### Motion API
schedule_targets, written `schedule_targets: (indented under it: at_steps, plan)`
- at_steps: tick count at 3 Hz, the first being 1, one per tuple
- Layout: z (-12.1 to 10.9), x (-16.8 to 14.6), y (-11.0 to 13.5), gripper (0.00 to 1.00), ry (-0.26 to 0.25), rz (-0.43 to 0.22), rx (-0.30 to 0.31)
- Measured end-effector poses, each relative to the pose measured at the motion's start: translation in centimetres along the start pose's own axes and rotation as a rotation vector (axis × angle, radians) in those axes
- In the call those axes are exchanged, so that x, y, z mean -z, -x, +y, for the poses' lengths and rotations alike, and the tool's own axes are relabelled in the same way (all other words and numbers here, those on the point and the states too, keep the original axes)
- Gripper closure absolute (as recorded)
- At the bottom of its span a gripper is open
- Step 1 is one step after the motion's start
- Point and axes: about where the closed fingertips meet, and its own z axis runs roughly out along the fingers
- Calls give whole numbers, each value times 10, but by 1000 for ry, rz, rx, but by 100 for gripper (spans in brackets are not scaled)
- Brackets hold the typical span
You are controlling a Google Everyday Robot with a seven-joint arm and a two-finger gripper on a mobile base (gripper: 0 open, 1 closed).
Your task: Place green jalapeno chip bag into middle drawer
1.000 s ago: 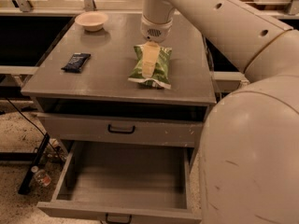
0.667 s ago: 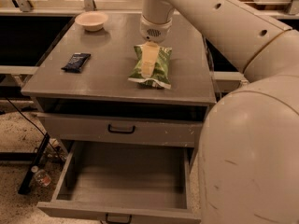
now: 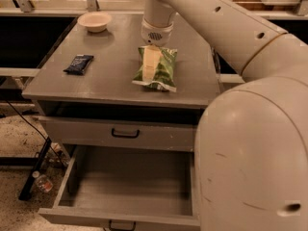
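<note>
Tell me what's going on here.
The robot's arm reaches over the cabinet top, with its gripper right at the far end of the green chip bag. The bag lies flat on the top, not yet moved. Below, the lower drawer is pulled open, with nothing in it. A small bowl and a dark packet sit off to the side.

robot lab: claw (image 3: pixel 153 43) above grey cabinet (image 3: pixel 108 78)
</note>
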Motion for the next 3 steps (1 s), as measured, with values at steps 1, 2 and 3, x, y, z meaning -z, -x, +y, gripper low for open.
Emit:
schedule_targets:
  at_steps: [1, 2, 3]
  plan:
    - [0, -2, 1, 0, 6, -2, -1]
    - [0, -14, -2, 0, 17, 23, 9]
    - [2, -24, -4, 3, 25, 38, 21]
